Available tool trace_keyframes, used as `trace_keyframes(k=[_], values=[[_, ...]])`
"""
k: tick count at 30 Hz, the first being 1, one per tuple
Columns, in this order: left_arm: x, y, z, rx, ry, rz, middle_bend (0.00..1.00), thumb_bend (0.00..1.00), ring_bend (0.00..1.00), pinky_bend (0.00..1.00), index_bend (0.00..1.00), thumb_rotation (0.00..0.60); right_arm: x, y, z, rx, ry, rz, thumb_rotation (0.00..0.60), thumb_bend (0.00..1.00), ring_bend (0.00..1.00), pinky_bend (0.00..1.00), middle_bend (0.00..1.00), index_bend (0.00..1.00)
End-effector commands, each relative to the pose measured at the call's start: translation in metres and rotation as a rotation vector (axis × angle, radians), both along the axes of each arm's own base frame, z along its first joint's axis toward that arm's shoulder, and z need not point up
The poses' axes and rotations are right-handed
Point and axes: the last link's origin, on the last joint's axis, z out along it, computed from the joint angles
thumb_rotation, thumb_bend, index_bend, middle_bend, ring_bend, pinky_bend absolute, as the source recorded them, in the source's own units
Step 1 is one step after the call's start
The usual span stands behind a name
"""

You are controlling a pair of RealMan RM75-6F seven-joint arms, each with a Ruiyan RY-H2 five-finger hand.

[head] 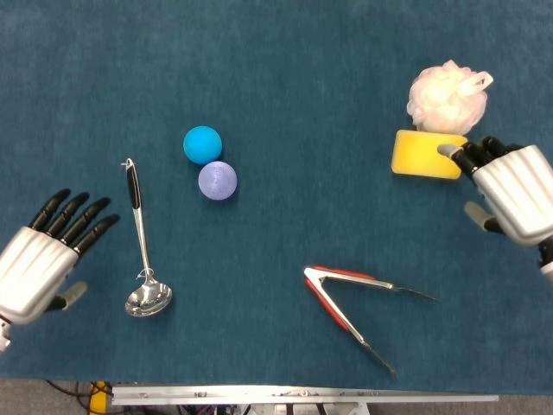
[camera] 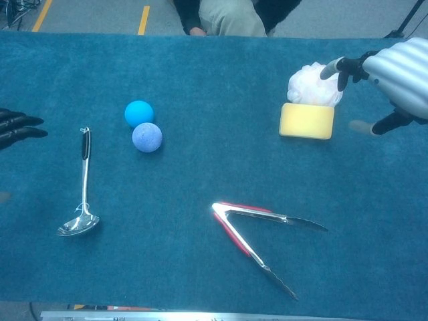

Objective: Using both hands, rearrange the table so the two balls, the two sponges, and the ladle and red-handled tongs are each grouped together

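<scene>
A blue ball (head: pixel 202 143) (camera: pixel 139 113) touches a purple ball (head: pixel 218 181) (camera: pixel 147 137) left of centre. The ladle (head: pixel 142 248) (camera: pixel 82 187) lies further left, bowl toward me. Red-handled tongs (head: pixel 354 301) (camera: pixel 257 231) lie spread apart at the front, right of centre. A yellow sponge (head: pixel 422 154) (camera: pixel 306 121) sits against a white mesh sponge (head: pixel 446 97) (camera: pixel 311 84) at the back right. My right hand (head: pixel 510 190) (camera: pixel 394 77) hovers just right of the sponges, fingers apart, holding nothing. My left hand (head: pixel 43 255) (camera: pixel 17 127) is open, left of the ladle.
The blue cloth table (head: pixel 294 69) has its front edge (head: pixel 302 393) close below the tongs. A seated person (camera: pixel 224 17) shows beyond the far edge in the chest view.
</scene>
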Motion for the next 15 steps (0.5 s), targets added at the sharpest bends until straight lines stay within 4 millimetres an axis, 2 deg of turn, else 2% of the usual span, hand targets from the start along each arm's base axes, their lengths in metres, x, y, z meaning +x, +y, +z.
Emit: trace_keyframes(k=[1, 15], values=[[0.001, -0.006, -0.003, -0.021, 0.013, -0.005, 0.06, 0.22, 0.02, 0.05, 0.09, 0.600, 0.000, 0.000, -0.001, 0.005, 0.001, 0.002, 0.600, 0.20, 0.34, 0.64, 0.41, 0.25], [0.000, -0.039, -0.028, -0.109, 0.043, 0.075, 0.05, 0.22, 0.02, 0.05, 0.09, 0.600, -0.005, -0.003, -0.003, 0.018, 0.003, -0.004, 0.600, 0.20, 0.34, 0.64, 0.41, 0.25]])
